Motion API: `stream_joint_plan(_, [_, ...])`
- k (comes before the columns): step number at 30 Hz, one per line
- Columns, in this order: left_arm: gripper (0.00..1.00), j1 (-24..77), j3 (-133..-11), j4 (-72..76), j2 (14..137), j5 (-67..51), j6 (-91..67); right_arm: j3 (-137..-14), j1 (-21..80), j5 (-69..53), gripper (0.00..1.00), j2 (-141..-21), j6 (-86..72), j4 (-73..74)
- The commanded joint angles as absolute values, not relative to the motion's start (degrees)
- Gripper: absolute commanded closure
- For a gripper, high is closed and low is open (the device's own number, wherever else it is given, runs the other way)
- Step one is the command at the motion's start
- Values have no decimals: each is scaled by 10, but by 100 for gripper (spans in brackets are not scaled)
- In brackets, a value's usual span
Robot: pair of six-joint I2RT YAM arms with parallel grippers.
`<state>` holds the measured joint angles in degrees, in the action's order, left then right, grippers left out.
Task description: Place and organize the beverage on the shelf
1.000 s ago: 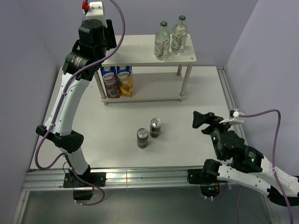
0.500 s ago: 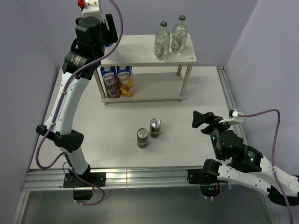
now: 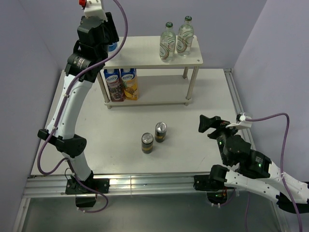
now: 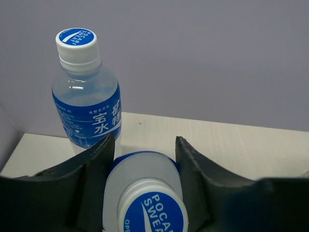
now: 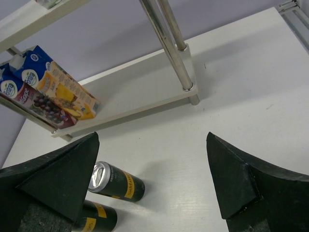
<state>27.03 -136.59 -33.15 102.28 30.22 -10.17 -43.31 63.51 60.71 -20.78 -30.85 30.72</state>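
The left tool (image 4: 144, 145) is pressed onto the gripped water bottle (image 4: 145, 193) at the left end of the shelf (image 3: 145, 55), on its top board. The second water bottle (image 4: 87, 101) stands upright just beyond it. At the board's right stand two green-capped bottles, the left glass bottle (image 3: 167, 43) just beside the right glass bottle (image 3: 185, 37).

Two cartons, the purple carton (image 3: 114, 84) and the yellow carton (image 3: 129, 83), fill the lower board's left. Two cans, the near can (image 3: 147, 143) and the far can (image 3: 160, 132), stand on the surface (image 3: 193, 130).

The right tool (image 5: 152, 140) hangs spread, pinching nothing.
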Motion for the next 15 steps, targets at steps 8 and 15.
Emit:
stream_joint_plan(8, [61, 266, -1353, -282, 1032, 311, -105, -426, 640, 628, 2, -210, -320, 297])
stream_joint_plan(15, [98, 265, -1390, -278, 1039, 306, -112, -426, 639, 630, 2, -214, -319, 295])
